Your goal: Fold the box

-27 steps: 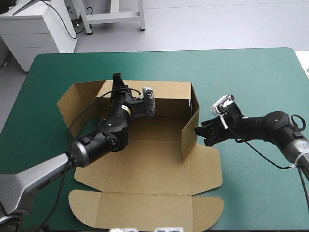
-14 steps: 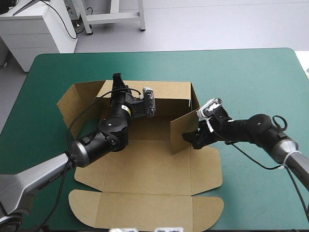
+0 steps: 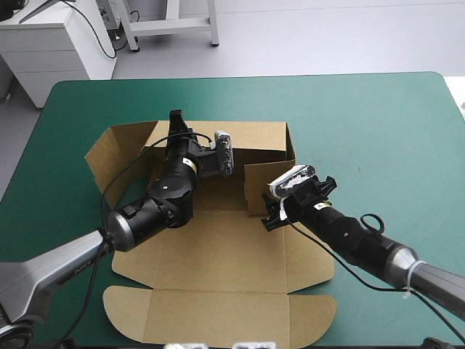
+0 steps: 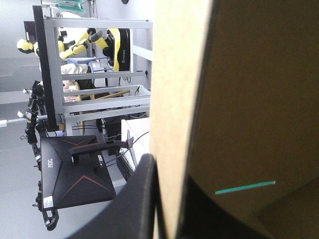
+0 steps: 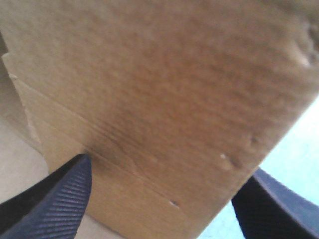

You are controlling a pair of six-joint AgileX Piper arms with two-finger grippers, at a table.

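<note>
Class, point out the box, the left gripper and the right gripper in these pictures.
box [image 3: 218, 251]: high view, on its bare flat panel.
left gripper [image 3: 175, 116]: high view, at the fingertips on the back wall's top edge.
right gripper [image 5: 169, 169]: right wrist view, midway between its spread fingertips, against the raised flap.

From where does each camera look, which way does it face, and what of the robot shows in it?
High view: above and behind the robot, facing forward and down at the teal-green table and brown cardboard box; left end effector and right end effector show.
Left wrist view: above that wrist, looking along the left end effector, shut on the box's raised wall.
Right wrist view: above that wrist, facing a box flap ahead of the open right end effector.
Shared: every view shows the box.
</note>
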